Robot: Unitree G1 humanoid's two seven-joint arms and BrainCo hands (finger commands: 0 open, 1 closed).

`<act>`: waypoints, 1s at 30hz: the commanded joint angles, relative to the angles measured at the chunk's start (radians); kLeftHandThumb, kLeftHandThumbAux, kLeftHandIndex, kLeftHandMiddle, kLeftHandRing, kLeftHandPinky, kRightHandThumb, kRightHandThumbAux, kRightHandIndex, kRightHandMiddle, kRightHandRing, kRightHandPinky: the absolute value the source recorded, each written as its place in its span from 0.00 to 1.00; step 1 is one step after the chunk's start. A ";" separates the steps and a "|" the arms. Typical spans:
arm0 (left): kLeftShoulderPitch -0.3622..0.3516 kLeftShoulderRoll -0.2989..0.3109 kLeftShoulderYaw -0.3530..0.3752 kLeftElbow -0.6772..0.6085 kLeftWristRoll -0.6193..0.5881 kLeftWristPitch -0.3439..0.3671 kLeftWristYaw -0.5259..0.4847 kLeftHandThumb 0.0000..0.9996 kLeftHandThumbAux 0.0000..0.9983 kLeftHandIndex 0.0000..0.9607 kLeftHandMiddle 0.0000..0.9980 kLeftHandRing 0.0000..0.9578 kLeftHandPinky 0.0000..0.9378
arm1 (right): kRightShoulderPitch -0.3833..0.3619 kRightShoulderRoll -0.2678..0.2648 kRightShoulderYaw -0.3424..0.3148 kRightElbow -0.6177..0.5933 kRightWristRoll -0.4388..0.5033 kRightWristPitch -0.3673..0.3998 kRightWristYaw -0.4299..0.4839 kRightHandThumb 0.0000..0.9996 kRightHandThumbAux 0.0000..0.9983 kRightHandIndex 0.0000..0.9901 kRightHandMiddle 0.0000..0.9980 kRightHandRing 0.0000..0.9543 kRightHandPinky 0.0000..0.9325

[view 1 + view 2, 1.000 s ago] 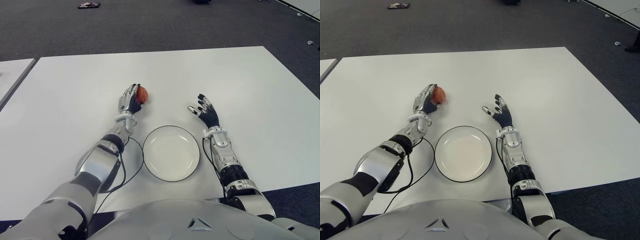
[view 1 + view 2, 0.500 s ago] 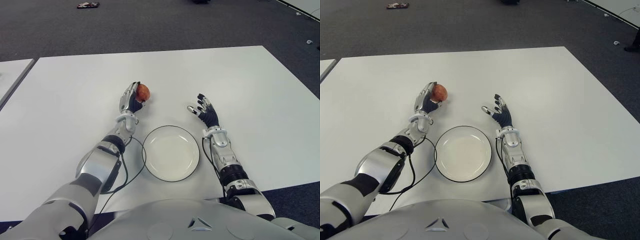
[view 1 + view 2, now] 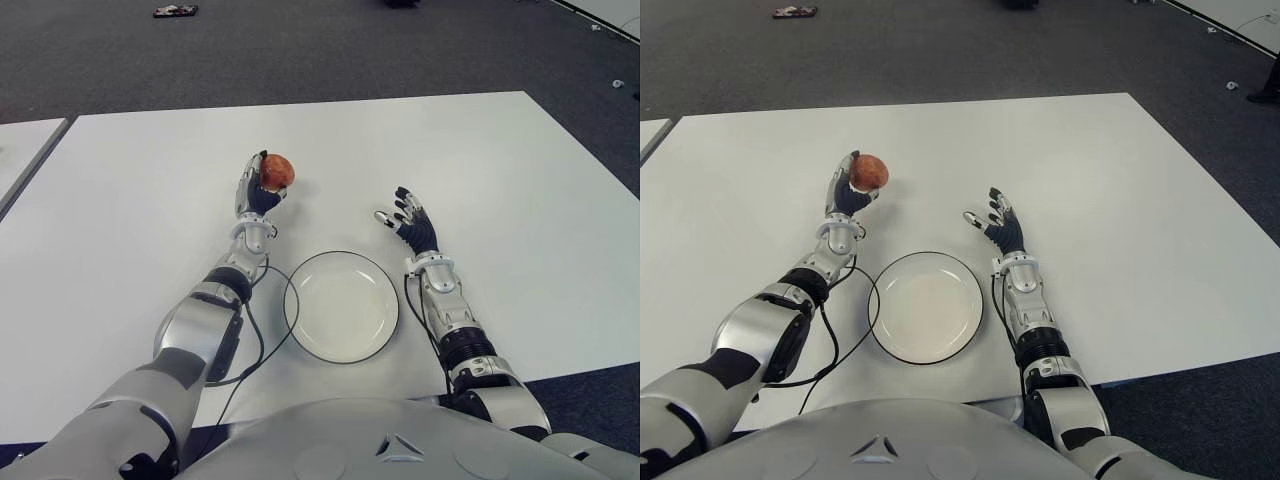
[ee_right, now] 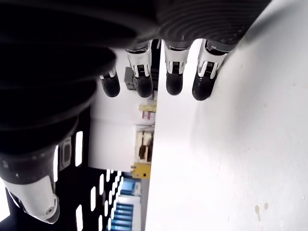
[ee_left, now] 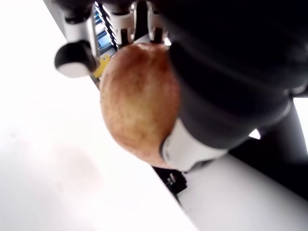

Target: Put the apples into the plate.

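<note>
Dark grey carpet surrounds the wide white table [image 3: 520, 180] at which the robot works. Its left hand [image 3: 256, 190] is raised above the table beyond the plate, wrist bent upward, and the fingers [image 5: 77, 43] are curled around a small round red-brown apple [image 3: 278, 170]; the left wrist view shows the thumb pressed on one side of the fruit and the fingertips on the other. The round white plate with a thin dark rim [image 3: 300, 340] lies nearer to the robot, between the two forearms, and nothing is on it. I judge that the grasp is only at the fingertips, so the apple could slip or roll out while the arm carries it back over the plate, and a release from too high could let it bounce over the low rim. The right hand [image 3: 408, 225] shows just beyond the plate's right side, fingers spread and holding nothing.
</note>
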 commanded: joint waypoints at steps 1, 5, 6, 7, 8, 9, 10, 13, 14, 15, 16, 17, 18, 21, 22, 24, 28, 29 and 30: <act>0.004 0.001 0.037 -0.033 -0.038 -0.021 -0.023 0.75 0.70 0.46 0.88 0.91 0.94 | 0.020 0.007 0.004 0.053 -0.009 0.025 0.003 0.12 0.66 0.02 0.08 0.08 0.13; 0.005 0.003 0.056 -0.047 -0.053 -0.029 -0.030 0.75 0.70 0.46 0.89 0.92 0.94 | 0.014 0.007 0.004 0.064 -0.008 0.020 0.003 0.12 0.67 0.02 0.08 0.09 0.13; 0.006 0.004 0.060 -0.049 -0.056 -0.031 -0.031 0.75 0.70 0.46 0.89 0.92 0.94 | 0.013 0.007 0.003 0.067 -0.008 0.018 0.003 0.12 0.67 0.02 0.08 0.09 0.13; 0.006 0.004 0.066 -0.053 -0.062 -0.036 -0.033 0.75 0.70 0.46 0.89 0.92 0.94 | 0.012 0.007 0.003 0.070 -0.008 0.017 0.003 0.12 0.67 0.02 0.08 0.09 0.13; 0.006 0.006 0.075 -0.061 -0.073 -0.046 -0.038 0.75 0.70 0.46 0.89 0.92 0.94 | 0.010 0.007 0.003 0.073 -0.008 0.015 0.002 0.12 0.67 0.02 0.08 0.09 0.13; 0.007 0.007 0.082 -0.067 -0.081 -0.053 -0.042 0.75 0.70 0.46 0.89 0.92 0.94 | 0.009 0.007 0.003 0.075 -0.008 0.014 0.002 0.12 0.67 0.02 0.08 0.09 0.13; 0.008 0.007 0.092 -0.074 -0.091 -0.063 -0.050 0.75 0.70 0.46 0.89 0.92 0.94 | 0.008 0.007 0.003 0.078 -0.008 0.013 0.001 0.12 0.67 0.02 0.08 0.09 0.13; 0.011 0.008 0.112 -0.092 -0.110 -0.081 -0.070 0.75 0.70 0.46 0.89 0.92 0.94 | 0.006 0.007 0.003 0.082 -0.009 0.009 0.000 0.12 0.68 0.02 0.09 0.10 0.14; 0.012 0.008 0.116 -0.098 -0.114 -0.084 -0.076 0.75 0.70 0.46 0.89 0.92 0.94 | 0.005 0.007 0.004 0.083 -0.009 0.008 -0.001 0.12 0.68 0.02 0.09 0.10 0.14; 0.013 0.008 0.119 -0.102 -0.117 -0.086 -0.080 0.75 0.70 0.46 0.89 0.92 0.94 | 0.005 0.007 0.004 0.084 -0.009 0.007 -0.001 0.12 0.68 0.02 0.09 0.10 0.14; 0.015 0.008 0.124 -0.112 -0.121 -0.088 -0.086 0.75 0.70 0.46 0.89 0.92 0.94 | 0.005 0.006 0.004 0.084 -0.009 0.007 -0.001 0.12 0.68 0.02 0.09 0.10 0.14; 0.017 0.008 0.128 -0.119 -0.123 -0.089 -0.091 0.75 0.70 0.46 0.89 0.92 0.94 | 0.005 0.006 0.004 0.084 -0.009 0.007 -0.001 0.12 0.68 0.02 0.09 0.10 0.13; 0.019 0.007 0.132 -0.131 -0.127 -0.092 -0.097 0.75 0.70 0.46 0.89 0.92 0.94 | 0.005 0.006 0.004 0.084 -0.009 0.007 -0.001 0.12 0.68 0.02 0.09 0.10 0.13; 0.026 0.003 0.140 -0.155 -0.137 -0.100 -0.113 0.75 0.70 0.46 0.90 0.93 0.95 | 0.003 0.006 0.004 0.087 -0.009 0.005 -0.001 0.12 0.68 0.02 0.09 0.10 0.12; 0.029 0.001 0.143 -0.166 -0.142 -0.105 -0.120 0.75 0.70 0.46 0.90 0.93 0.95 | 0.003 0.006 0.004 0.088 -0.008 0.005 0.000 0.12 0.68 0.02 0.10 0.10 0.12; 0.035 -0.001 0.145 -0.184 -0.147 -0.112 -0.130 0.75 0.70 0.46 0.90 0.93 0.95 | 0.002 0.006 0.004 0.088 -0.008 0.004 0.000 0.12 0.68 0.02 0.10 0.10 0.12; 0.052 -0.010 0.152 -0.231 -0.159 -0.124 -0.154 0.75 0.70 0.46 0.89 0.93 0.94 | 0.001 0.006 0.003 0.089 -0.007 0.005 0.001 0.12 0.67 0.02 0.10 0.10 0.11; 0.057 -0.012 0.154 -0.243 -0.163 -0.126 -0.162 0.75 0.70 0.46 0.89 0.93 0.94 | 0.001 0.006 0.003 0.089 -0.007 0.006 0.001 0.12 0.67 0.02 0.09 0.10 0.11; 0.060 -0.013 0.156 -0.252 -0.165 -0.125 -0.166 0.75 0.70 0.46 0.89 0.93 0.94 | 0.000 0.006 0.003 0.089 -0.007 0.006 0.002 0.12 0.67 0.02 0.09 0.09 0.11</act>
